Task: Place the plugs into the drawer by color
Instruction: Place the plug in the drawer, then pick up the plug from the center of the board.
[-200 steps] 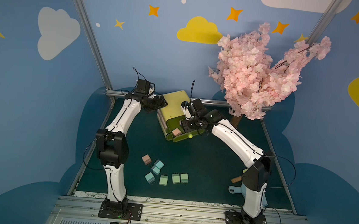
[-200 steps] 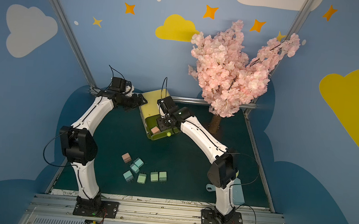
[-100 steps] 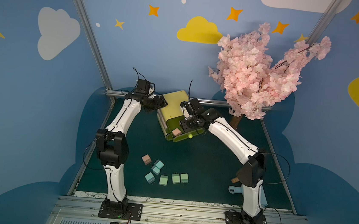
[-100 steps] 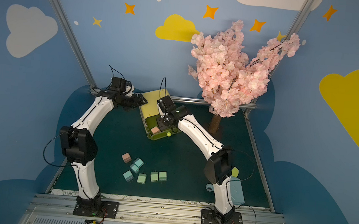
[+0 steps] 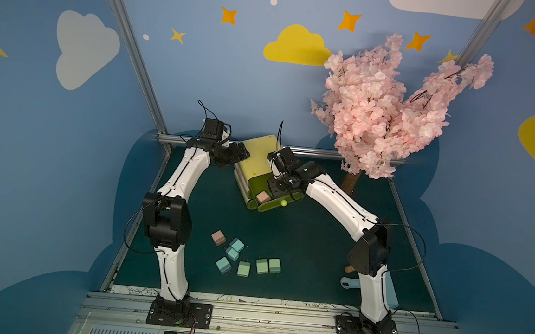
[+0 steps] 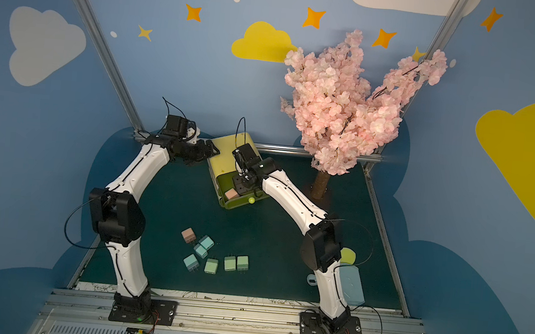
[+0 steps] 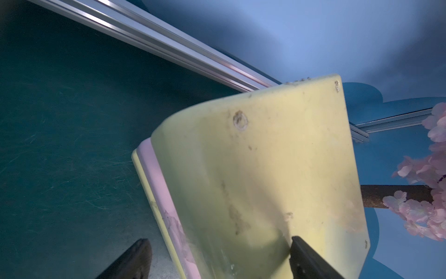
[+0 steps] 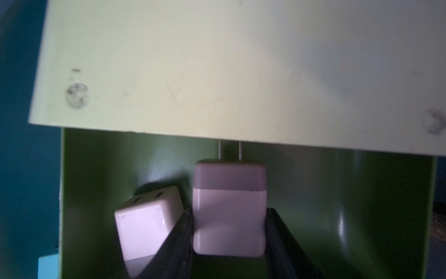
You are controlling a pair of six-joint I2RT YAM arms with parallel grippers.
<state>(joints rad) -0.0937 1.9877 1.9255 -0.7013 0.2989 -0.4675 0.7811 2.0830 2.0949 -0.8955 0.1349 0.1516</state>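
Observation:
The yellow-green drawer (image 5: 256, 163) (image 6: 227, 157) stands at the back of the mat with its top drawer pulled out. My right gripper (image 5: 277, 188) (image 8: 229, 232) reaches into that drawer, shut on a pale pink plug (image 8: 229, 207) whose prongs point under the chest's top. A second pink plug (image 8: 147, 222) (image 5: 262, 196) lies tilted beside it in the drawer. My left gripper (image 5: 239, 155) (image 7: 219, 241) is open and straddles the chest's back corner, with one finger on its top. On the mat lie one pink plug (image 5: 218, 237), three light blue plugs (image 5: 232, 254) and three mint green plugs (image 5: 261, 266).
A pink blossom tree (image 5: 390, 112) stands at the back right, its trunk (image 5: 350, 181) close to my right arm. A light blue dustpan (image 6: 349, 287) lies by the right arm's base. A metal rail (image 7: 169, 46) runs along the back behind the chest.
My right arm's elbow has swung inward and its wrist has edged further over the open drawer with the pink plug. The left arm and the loose plugs have not moved.

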